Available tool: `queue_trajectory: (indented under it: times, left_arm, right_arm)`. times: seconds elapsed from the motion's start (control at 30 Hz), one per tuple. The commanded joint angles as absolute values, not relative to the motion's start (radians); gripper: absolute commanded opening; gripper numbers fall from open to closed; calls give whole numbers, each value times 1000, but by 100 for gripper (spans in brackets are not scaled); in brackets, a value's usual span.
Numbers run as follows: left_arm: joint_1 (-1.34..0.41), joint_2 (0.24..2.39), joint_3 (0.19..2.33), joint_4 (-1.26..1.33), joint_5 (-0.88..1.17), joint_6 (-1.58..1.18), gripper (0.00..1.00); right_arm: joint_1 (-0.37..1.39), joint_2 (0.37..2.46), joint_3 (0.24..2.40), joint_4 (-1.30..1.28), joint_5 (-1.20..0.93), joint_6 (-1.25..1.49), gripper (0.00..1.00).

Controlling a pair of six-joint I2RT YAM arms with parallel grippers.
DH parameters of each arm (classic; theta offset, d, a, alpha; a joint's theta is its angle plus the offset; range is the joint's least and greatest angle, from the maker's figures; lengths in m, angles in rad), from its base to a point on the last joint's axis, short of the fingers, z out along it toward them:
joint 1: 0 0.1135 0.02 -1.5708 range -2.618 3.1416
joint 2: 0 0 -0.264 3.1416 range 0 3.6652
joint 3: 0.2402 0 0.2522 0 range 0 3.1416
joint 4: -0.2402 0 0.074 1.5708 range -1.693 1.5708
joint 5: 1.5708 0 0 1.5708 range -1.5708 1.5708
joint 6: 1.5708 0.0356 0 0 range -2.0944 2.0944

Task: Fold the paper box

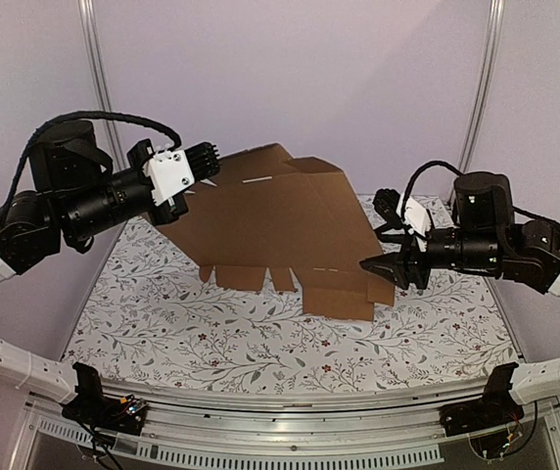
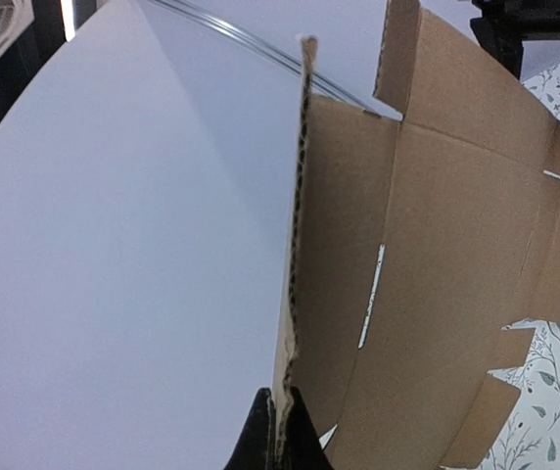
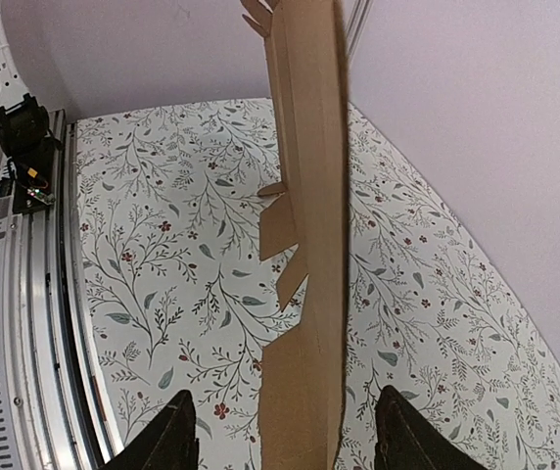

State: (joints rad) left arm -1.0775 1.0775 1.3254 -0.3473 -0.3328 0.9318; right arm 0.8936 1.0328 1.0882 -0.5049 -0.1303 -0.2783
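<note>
Table [image 1: 260, 343]: you have a leaf-and-flower patterned cloth over it, with purple walls behind and to both sides.
Paper box [image 1: 280, 220]: it is a flat, unfolded sheet of plain brown cardboard, lifted above the middle of the table and tilted. Its top edge leans toward the table's back. Its lower flaps and tabs hang toward the table's front. You cannot tell from these views whether the lowest flap touches the table.
Left arm [image 1: 74, 201]: it reaches in over the table's left side, raised well off the cloth.
Right arm [image 1: 495, 245]: it reaches in over the table's right side, lower than the left one.
Left gripper [image 1: 210, 162]: it is clenched on the sheet's upper left corner. In your left wrist view the fingers [image 2: 260, 436] pinch the corrugated edge between them.
Right gripper [image 1: 383, 240]: it is released, jaws spread wide. In your right wrist view the sheet's edge stands between the two fingers [image 3: 172, 436], with a gap on each side.
Slot [image 2: 371, 294]: it is a narrow cut in the sheet, seen in your left wrist view.
</note>
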Motion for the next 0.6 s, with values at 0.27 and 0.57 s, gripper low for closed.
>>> queue_trajectory:
  times: [0.27, 0.57]
  left_arm:
    - [-1094, 1057, 1303, -310, -348, 910, 0]
    - [-1094, 1013, 1279, -300, -337, 890, 0]
  right_arm:
    - [887, 936, 909, -227, -92, -239, 44]
    - [887, 938, 880, -172, -60, -249, 27]
